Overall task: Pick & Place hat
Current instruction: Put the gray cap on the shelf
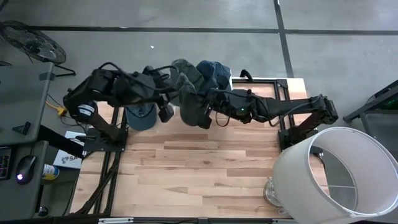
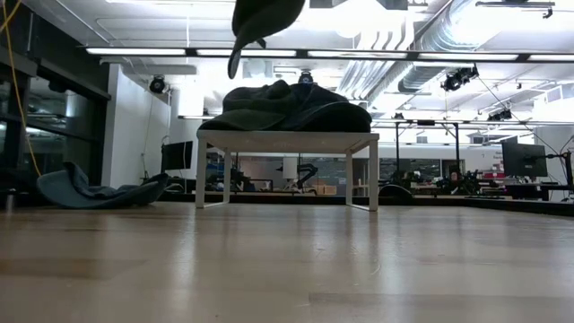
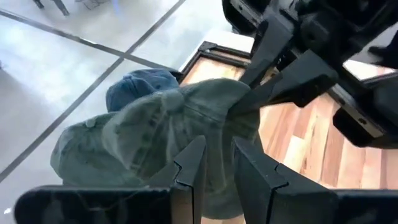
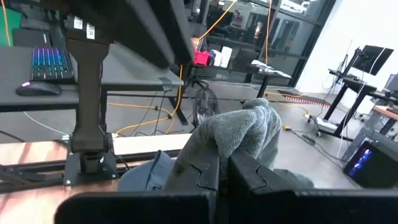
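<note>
Both arms meet above the far edge of the wooden surface (image 1: 205,168), holding 1 dark grey-green hat (image 1: 191,102) in the air between them. The right claw (image 4: 222,163) is clamped together on a bunched fold of the hat's fabric, which bulges up just beyond its fingers (image 4: 200,177) in the right wrist view. The left claw (image 3: 214,163) reaches the same hat from the other side; its 2 fingers (image 3: 189,171) stand a little apart against the cloth, and whether they actually pinch it I cannot tell. In the low view the hat (image 2: 260,20) hangs at the top of the picture, clear of a small white stand (image 2: 285,144) that carries a heap of dark hats (image 2: 296,108). A blue cap (image 1: 140,116) lies at the surface's far-left corner under the left arm. A large white lampshade (image 1: 339,174) sits at the near right.
</note>
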### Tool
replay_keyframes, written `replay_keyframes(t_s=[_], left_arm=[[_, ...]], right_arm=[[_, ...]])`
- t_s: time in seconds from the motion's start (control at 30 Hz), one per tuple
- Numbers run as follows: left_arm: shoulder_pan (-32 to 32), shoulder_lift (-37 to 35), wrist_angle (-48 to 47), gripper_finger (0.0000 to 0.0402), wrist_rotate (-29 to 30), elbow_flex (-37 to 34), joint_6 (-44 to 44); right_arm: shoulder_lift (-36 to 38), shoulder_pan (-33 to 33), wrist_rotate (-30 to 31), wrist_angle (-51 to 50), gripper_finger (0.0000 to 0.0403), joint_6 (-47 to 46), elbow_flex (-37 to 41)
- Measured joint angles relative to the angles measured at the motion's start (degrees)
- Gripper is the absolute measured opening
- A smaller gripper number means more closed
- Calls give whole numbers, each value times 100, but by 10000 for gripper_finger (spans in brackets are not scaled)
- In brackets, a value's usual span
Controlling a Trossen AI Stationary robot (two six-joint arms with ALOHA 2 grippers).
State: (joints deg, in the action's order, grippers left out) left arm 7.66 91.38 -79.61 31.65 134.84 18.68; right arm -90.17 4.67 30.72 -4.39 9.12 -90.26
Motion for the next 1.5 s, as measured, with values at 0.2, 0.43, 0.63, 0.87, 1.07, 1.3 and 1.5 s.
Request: replay_keyframes(t_s=[0.2, 0.43, 0.63, 0.87, 1.07, 1.3, 1.5], left_arm=[[-13, 240, -61, 84, -46, -7, 97], [-13, 486, -258, 179, 211, -1, 368], [-17, 482, -448, 262, 643, -6, 967], [-19, 486, -99, 272, 896, -6, 1105], [-13, 486, 593, 272, 454, -6, 742], [-13, 486, 676, 273, 354, -3, 726], [-13, 486, 907, 273, 90, -3, 647]], right_arm=[[4, 0, -60, 36, 0, 181, 0], [143, 28, -66, -300, 0, 254, 0], [412, 24, -97, -638, 0, 296, 0], [531, 26, -474, -691, 0, 675, 0], [577, 37, -647, -678, 0, 916, 0], [789, 214, -820, -477, 0, 1232, 0], [813, 298, -1319, -477, 0, 1344, 0]])
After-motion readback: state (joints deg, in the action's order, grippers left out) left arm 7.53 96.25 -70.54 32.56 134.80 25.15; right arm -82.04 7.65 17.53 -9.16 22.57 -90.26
